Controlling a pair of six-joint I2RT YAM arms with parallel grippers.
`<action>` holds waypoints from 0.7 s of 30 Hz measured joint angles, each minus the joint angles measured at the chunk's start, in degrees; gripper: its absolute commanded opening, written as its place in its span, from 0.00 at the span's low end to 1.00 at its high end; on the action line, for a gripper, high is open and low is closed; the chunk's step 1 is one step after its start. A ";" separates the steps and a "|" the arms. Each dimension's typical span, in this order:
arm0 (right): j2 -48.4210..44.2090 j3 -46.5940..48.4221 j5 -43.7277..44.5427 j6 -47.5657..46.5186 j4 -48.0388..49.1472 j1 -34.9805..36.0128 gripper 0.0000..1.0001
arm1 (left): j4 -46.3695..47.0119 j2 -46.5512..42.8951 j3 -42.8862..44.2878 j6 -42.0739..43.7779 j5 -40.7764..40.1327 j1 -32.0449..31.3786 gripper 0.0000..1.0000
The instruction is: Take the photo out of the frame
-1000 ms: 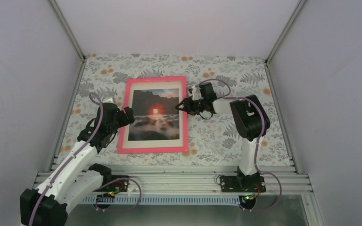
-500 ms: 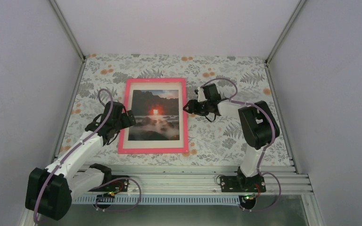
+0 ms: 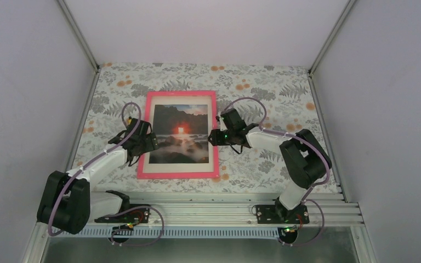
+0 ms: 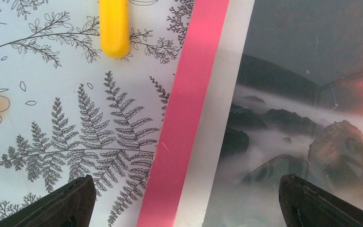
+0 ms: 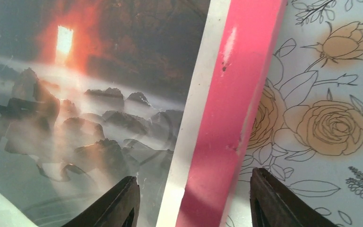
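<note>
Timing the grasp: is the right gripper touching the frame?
Cannot tell. In the right wrist view the right gripper straddles the frame edge; neither contact nor gap shows.

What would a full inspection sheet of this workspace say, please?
Surface: floral table cover, flat.
Job's things: pink frame lies face up; photo still inside it.
Clutter: yellow rounded piece left of the frame, unidentifiable.
Grippers: left gripper open, straddling the frame's left border; right gripper open, straddling its right border.
Cables: purple cables loop up on either side of the frame.
Surroundings: plain walls, metal rail at near edge.
</note>
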 measured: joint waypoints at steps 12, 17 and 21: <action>1.29 0.20 8.17 1.57 -1.57 3.85 0.29 | 2.60 2.71 -1.55 0.02 -0.11 0.00 0.85; 1.38 0.24 10.54 2.36 -1.79 4.17 0.22 | 3.65 3.41 -1.62 0.04 -0.26 0.00 0.78; 1.38 0.35 11.54 2.49 -1.86 4.17 0.19 | 4.24 4.57 -1.60 0.13 -0.35 0.00 0.66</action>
